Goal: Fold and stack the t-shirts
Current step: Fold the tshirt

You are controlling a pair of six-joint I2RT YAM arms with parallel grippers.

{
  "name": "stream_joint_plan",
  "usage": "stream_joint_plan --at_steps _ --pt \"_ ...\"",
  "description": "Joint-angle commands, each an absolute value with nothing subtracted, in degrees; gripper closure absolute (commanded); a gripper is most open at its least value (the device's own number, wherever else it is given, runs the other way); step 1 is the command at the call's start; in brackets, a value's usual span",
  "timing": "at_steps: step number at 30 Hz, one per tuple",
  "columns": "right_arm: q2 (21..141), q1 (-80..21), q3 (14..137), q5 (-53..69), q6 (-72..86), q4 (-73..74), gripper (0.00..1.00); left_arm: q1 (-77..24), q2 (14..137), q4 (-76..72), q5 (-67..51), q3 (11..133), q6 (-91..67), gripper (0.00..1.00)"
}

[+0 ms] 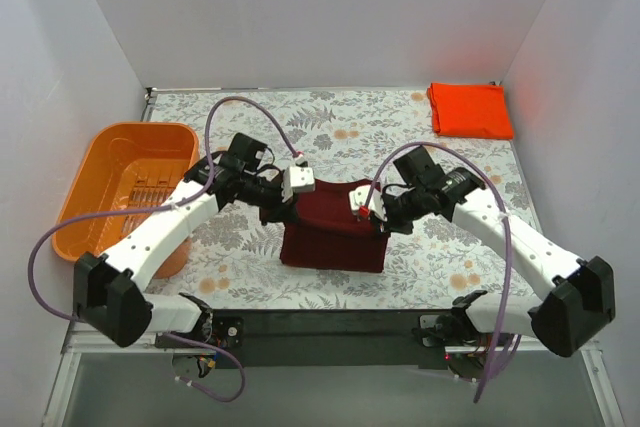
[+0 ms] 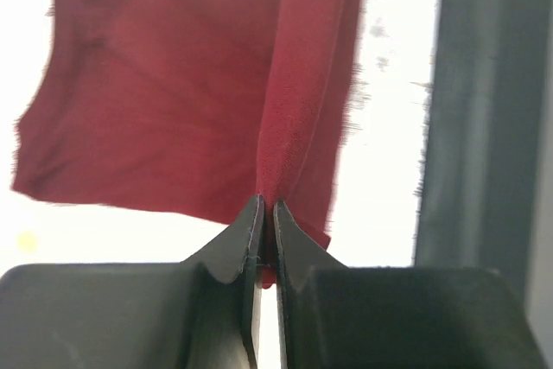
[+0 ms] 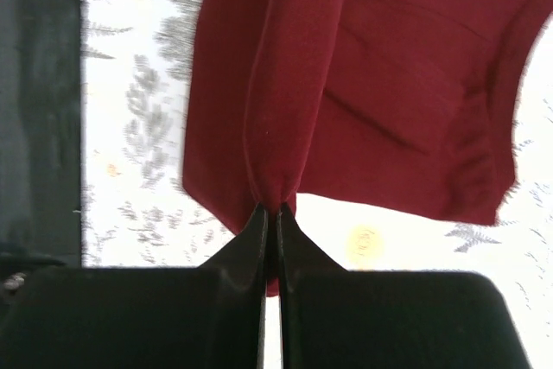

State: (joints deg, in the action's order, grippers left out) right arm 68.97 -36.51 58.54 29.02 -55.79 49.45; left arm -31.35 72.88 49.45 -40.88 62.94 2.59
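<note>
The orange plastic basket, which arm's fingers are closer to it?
Left. The left fingers pinch the dark maroon cloth t-shirt on the side nearer the orange plastic basket; the right fingers pinch its other side, farther away.

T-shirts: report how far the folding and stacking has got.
Done: the orange-red t-shirt lies folded in the far right corner of the table. In hand: the left gripper and right gripper are each shut on an edge of the maroon t-shirt, which looks partway through a fold. Left: finish that fold and stack the two shirts, which lie apart.
</note>
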Motion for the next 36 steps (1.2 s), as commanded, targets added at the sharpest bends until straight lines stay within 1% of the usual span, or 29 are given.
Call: stream_joint_plan --at_steps 1,8,14,22,25,27,29,30,31,32,34,35,36 --pt "73.5 -32.0 63.6 31.2 -61.4 50.2 0.99 -28.0 76.8 48.7 -41.4 68.5 7.5 1.00" --pt "85.2 -25.4 72.1 32.8 -69.3 50.3 0.99 -22.0 89.8 47.5 -44.3 77.1 12.8 1.00" --pt "100.3 -21.1 81.8 33.7 -72.7 50.3 0.99 -18.6 102.0 45.6 -45.6 85.2 15.3 1.00" --pt "116.0 -19.2 94.6 32.4 -74.1 50.1 0.99 -15.0 116.9 41.2 -45.2 93.0 15.5 1.00" --pt "120.9 -19.2 99.0 32.2 -72.3 49.8 0.99 -14.6 120.0 38.1 -43.8 93.0 14.3 1.00" --pt "124.0 -19.1 100.7 32.0 -71.0 49.8 0.93 -14.5 121.3 35.4 -43.1 92.8 12.8 1.00" --pt "125.8 -19.2 102.3 31.8 -69.4 49.7 0.91 -14.4 123.0 33.9 -42.2 93.0 11.4 0.99" --pt "126.4 -19.2 102.9 31.6 -67.9 49.6 0.88 -14.4 123.6 33.4 -42.2 93.1 10.5 0.99" --pt "126.9 -19.2 103.6 31.4 -66.3 49.4 0.82 -14.5 124.1 33.5 -42.3 93.2 9.3 0.94" --pt "127.5 -19.2 105.0 31.1 -62.8 49.5 0.74 -14.4 124.4 33.1 -41.8 93.2 8.8 0.89" --pt "127.0 -18.8 105.9 30.7 -60.0 49.3 0.68 -14.0 123.9 32.3 -41.7 93.4 4.4 0.84" --pt "125.7 -18.6 106.9 30.8 -56.4 49.3 0.61 -13.5 122.8 31.7 -42.9 93.7 2.2 0.80" --pt "124.9 -18.3 107.7 31.0 -54.5 49.2 0.58 -12.2 121.9 31.1 -43.8 94.3 0.4 0.77"
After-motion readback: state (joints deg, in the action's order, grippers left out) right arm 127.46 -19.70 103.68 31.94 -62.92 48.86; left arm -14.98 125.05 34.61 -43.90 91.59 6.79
